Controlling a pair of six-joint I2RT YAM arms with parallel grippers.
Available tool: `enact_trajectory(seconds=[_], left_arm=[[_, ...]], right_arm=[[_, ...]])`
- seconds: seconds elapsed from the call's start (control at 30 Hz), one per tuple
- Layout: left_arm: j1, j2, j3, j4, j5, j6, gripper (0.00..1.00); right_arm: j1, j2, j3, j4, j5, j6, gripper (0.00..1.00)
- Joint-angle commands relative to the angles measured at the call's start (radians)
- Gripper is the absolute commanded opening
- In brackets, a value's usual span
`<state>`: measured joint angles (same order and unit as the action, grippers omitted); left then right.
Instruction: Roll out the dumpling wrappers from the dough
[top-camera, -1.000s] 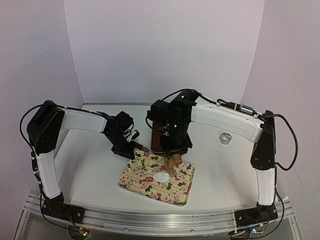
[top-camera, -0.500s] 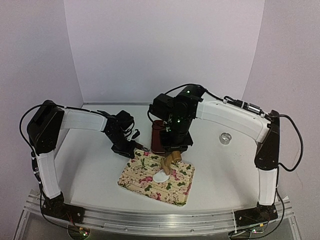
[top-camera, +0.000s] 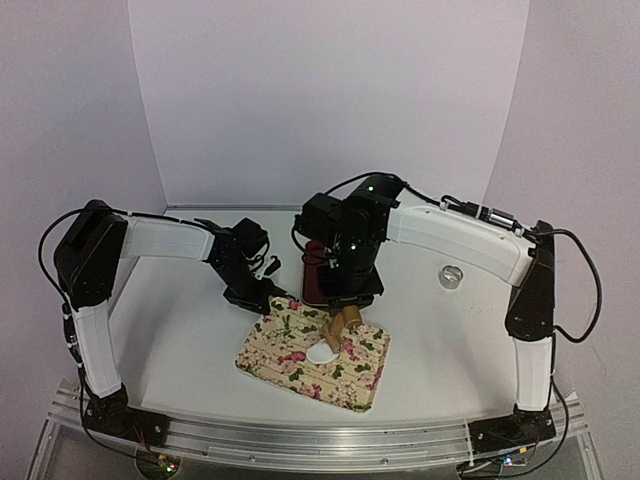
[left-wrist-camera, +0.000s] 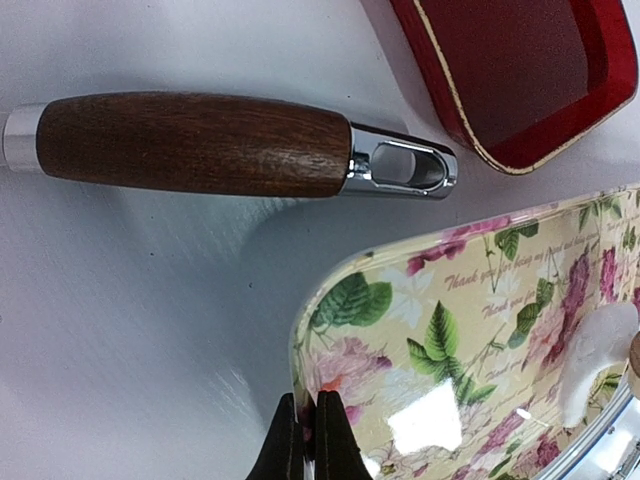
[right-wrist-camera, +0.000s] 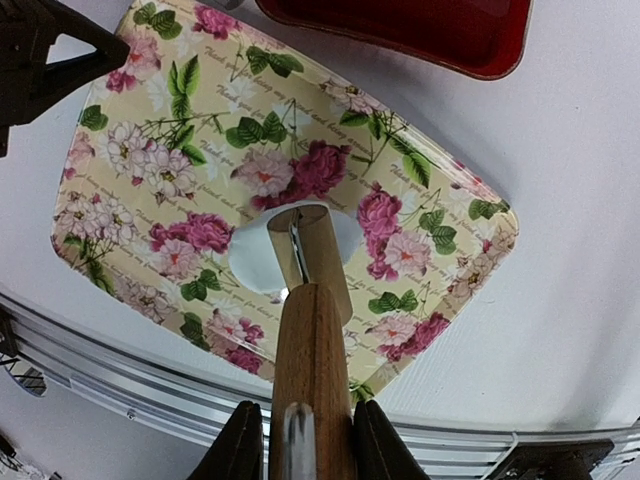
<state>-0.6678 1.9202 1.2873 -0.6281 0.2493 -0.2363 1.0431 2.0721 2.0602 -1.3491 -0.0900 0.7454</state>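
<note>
1. Clamping the rolling pin (right-wrist-camera: 312, 330) in the right gripper (right-wrist-camera: 300, 440), pressed onto the dumpling wrapper (right-wrist-camera: 252, 262) mid floral tray (right-wrist-camera: 150, 170).
2. Pinching the tray's corner rim, left gripper (left-wrist-camera: 310, 440) closed on it.
3. Risking a torn or stuck wrapper from heavy pressure, and a sliding tray if the pinch slips.

Much of the dumpling wrapper (right-wrist-camera: 252, 262) under the roller (right-wrist-camera: 312, 335)

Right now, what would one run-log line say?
left gripper: shut on floral tray rim | right gripper: shut on roller | roller: end on wrapper | wrapper: on floral tray
</note>
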Motion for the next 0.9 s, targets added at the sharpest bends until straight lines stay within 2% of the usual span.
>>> enact_trajectory(seconds=[0.0,0.27,0.87], left_arm=[[-0.001,-0.030,0.000,0.015,-0.004,-0.005,0.00],[-0.002,-0.029,-0.002,0.022,-0.005,-0.009,0.00],[0.001,-0.070,-0.098,0.008,-0.110,-0.012,0.00]], right_arm=[[0.006,0.021,0.018,-0.306,0.026,-0.022,0.00],[0.007,0.029,-0.012,-0.305,0.028,-0.021,0.00],[-0.018,-0.115,-0.276,-0.311,0.065,0.052,0.00]])
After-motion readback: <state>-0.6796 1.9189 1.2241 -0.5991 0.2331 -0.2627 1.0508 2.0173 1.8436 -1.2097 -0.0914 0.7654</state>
